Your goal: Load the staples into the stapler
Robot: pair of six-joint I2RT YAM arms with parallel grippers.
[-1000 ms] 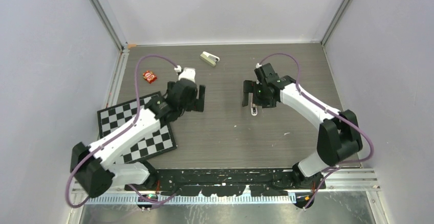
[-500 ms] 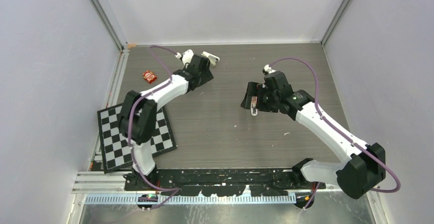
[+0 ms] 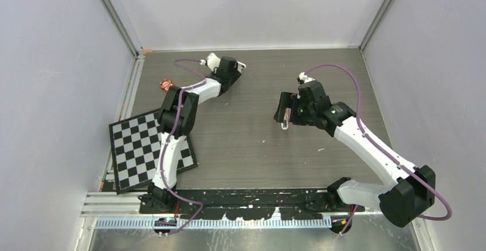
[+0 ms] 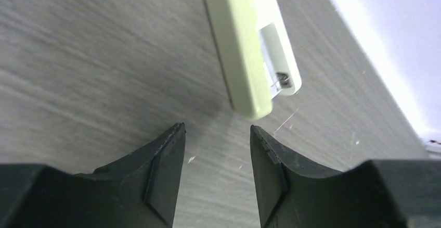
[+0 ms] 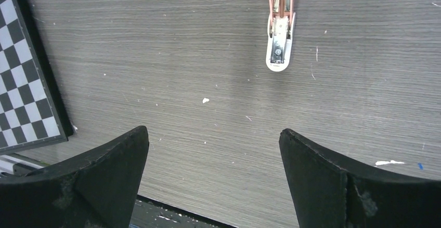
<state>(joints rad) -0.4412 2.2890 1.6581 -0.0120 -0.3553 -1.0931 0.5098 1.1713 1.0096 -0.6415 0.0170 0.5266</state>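
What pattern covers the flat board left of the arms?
The flat board is black-and-white chequered; top external view.

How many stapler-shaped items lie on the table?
2: a pale green stapler at the far edge, before the left pincer; a pink one mid-table, before the right pincer. More may be hidden.

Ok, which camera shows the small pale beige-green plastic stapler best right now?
Left wrist: the beige-green stapler is close up and large, with its end detail clear. Top external shows only a sliver of its end; right wrist doesn't show it.

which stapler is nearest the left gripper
The pale green stapler, just ahead of the left gripper; the pink stapler lies mid-table under the right gripper.
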